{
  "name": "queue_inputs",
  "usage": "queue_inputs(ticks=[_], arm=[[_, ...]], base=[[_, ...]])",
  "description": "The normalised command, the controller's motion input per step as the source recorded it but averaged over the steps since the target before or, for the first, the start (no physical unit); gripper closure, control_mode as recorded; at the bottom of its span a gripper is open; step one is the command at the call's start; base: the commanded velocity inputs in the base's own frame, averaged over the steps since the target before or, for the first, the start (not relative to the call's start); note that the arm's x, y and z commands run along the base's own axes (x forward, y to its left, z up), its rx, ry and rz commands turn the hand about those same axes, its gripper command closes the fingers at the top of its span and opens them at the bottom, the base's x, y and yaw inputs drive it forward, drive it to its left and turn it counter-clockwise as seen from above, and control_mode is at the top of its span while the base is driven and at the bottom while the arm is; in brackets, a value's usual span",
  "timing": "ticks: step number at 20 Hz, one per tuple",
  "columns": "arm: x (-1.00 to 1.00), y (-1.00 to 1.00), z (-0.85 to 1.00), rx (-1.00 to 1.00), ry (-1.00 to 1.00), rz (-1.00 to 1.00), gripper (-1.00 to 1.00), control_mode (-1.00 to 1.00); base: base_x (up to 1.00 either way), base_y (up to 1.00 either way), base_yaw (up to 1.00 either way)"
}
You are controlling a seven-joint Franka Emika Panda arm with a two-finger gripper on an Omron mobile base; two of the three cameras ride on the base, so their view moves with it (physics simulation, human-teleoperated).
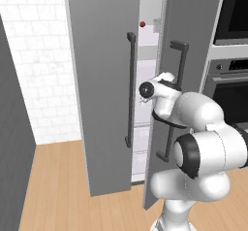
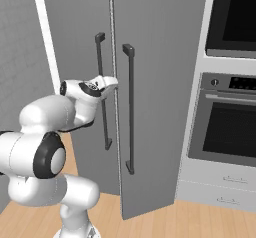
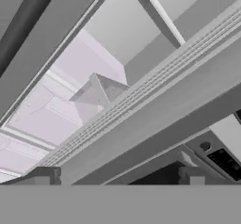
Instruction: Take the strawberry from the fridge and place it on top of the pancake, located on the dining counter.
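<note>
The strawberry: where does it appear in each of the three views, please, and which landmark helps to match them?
Left base view: the strawberry is a small red dot high up, in the gap between the fridge doors.
Right base view: I cannot make it out.
Hand view: I cannot make it out among the white shelves.
Shared landmark: the dark bar handle of the left fridge door.

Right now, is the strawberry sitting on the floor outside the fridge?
No, the strawberry sits high up inside the fridge, visible through the gap between its doors.
</note>
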Motion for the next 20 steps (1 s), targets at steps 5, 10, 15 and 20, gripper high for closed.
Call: queue_inputs(ticks=[5,10,15,20], arm=[[0.01,0.92,0.22,-0.04,-0.01,0.02,-1.00,-1.00],[0.35,0.32,0.05,-0.02,0.01,0.00,-1.00,-1.00],[0.49,-0.09,0.00,0.00,0.07,0.00,-1.00,-1.00],[0.49,-0.15,0.00,0.00,0.04,0.00,-1.00,-1.00]], base=[[0.00,0.00,0.00],[0.00,0.00,0.00],[0.00,0.00,0.00],[0.00,0.00,0.00]])
